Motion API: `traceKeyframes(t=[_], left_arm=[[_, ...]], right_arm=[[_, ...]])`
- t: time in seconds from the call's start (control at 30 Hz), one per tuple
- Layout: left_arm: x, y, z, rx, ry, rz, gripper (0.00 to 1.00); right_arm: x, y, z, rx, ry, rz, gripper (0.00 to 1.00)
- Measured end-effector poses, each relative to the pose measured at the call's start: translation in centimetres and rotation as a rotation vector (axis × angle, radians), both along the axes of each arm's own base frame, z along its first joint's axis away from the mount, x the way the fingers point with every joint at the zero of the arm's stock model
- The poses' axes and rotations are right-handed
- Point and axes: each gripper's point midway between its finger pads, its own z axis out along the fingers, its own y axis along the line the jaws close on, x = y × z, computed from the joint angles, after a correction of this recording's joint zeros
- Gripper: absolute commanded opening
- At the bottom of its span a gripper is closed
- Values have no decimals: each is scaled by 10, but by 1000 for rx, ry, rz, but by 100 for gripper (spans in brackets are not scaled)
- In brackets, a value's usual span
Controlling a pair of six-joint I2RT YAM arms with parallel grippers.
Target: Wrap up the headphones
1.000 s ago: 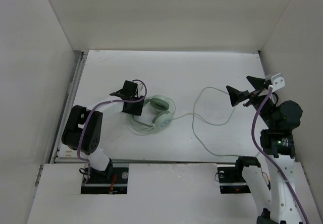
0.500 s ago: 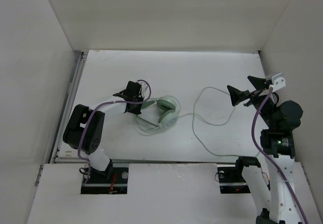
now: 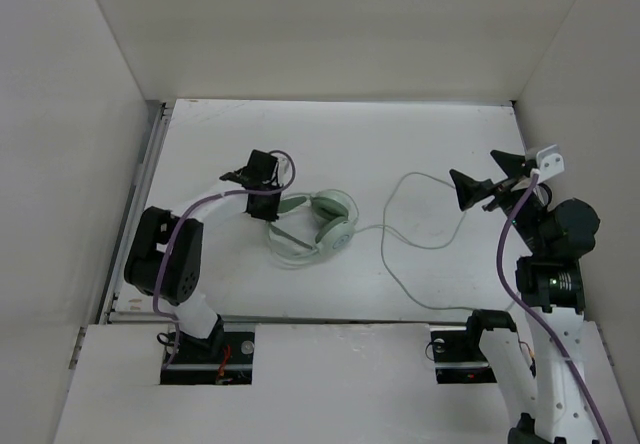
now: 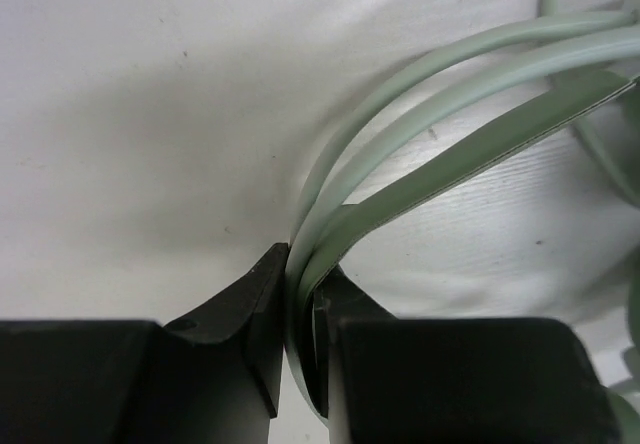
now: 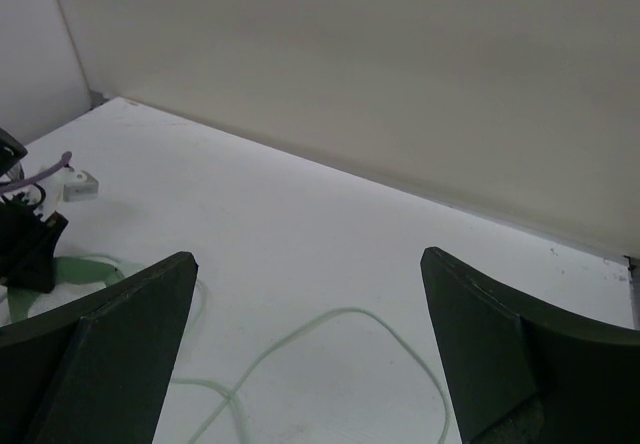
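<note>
The pale mint-green headphones [image 3: 326, 222] lie left of the table's centre, their ear cups side by side and the headband [image 3: 284, 248] curving toward the left. My left gripper [image 3: 268, 204] is shut on the headband [image 4: 420, 154], whose bands are pinched between the black fingers [image 4: 250, 314] close above the table. The thin cable [image 3: 420, 244] runs right from the ear cups in loose loops across the table. My right gripper [image 3: 487, 176] hangs above the table's right side, open and empty, with a cable loop [image 5: 340, 319] lying below it.
White walls close in the table on the left, back and right. A metal rail [image 3: 148, 194] runs along the left edge. A thick purple cable [image 3: 205, 207] arches over the left arm. The left arm's wrist [image 5: 25, 239] shows at the left edge of the right wrist view.
My left gripper has shut on the headband. The headphones have shifted a little to the right and turned. The right arm has not moved.
</note>
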Motion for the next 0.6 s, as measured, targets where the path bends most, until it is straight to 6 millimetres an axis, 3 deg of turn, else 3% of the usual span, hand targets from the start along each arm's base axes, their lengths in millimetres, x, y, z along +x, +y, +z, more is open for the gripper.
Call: traceKeyframes(t=[0.1, 0.17, 0.33, 0.47, 0.6], left_arm=[[13, -4, 31, -25, -19, 16, 0], [29, -9, 64, -55, -68, 24, 0], [65, -21, 169, -182, -270, 34, 0], [70, -16, 241, -235, -403, 26, 0], [63, -7, 279, -242, -459, 3, 0]], right_arm=[[1, 10, -6, -31, 16, 41, 100], [2, 20, -12, -60, 31, 80, 100], [3, 44, -19, -134, 49, 181, 100], [0, 65, -23, -175, 43, 262, 100], [-10, 101, -31, -221, 31, 396, 100]])
